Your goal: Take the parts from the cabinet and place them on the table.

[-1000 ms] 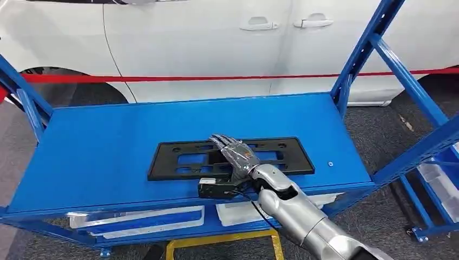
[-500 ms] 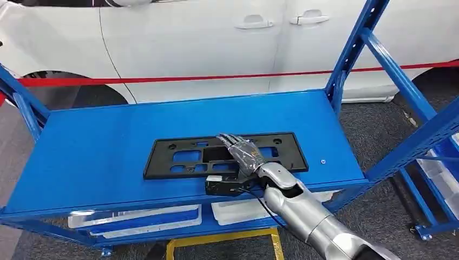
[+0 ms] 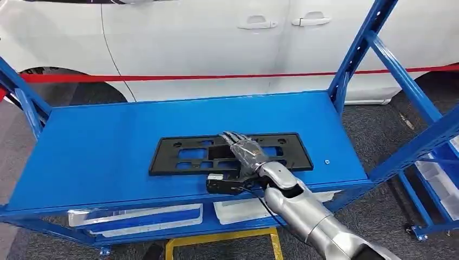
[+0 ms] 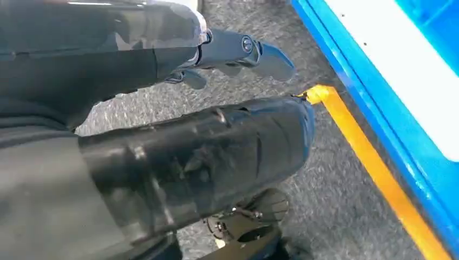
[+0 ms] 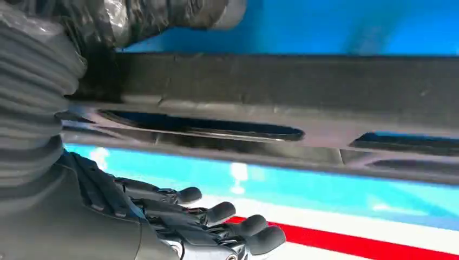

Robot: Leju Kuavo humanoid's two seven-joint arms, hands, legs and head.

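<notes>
A: The part (image 3: 231, 153) is a flat black plate-like frame with cut-out windows and small holes, lying flat on the blue shelf (image 3: 108, 146) of the cabinet, towards the near edge and a little right of centre.

B: How do you reckon it handles?

A: Light and fairly stiff, I'd judge: thin moulded plastic (it may flex a bit along its length if lifted by one end). It doesn't look fragile, but it is smooth and lies flush on the shelf, so fingers can't easily get under it.

B: Where would you take hold?

A: At the near long edge around the middle, or through one of the central windows, so it stays balanced. The right hand (image 3: 244, 151) rests on top of it there, fingers stretched out flat across the middle and pointing far. In the right wrist view the part's rim (image 5: 281, 103) runs between the thumb and the dark fingers (image 5: 216, 214), which hang apart from it, so I'd call the hand unclenched and gripping nothing.

B: And the other one?

A: The left hand (image 4: 233, 54) hangs by the grey floor (image 4: 335, 200), near a yellow bar (image 4: 373, 168), fingers loosely spread and empty. Behind the cabinet stands a white car (image 3: 216, 43).
</notes>
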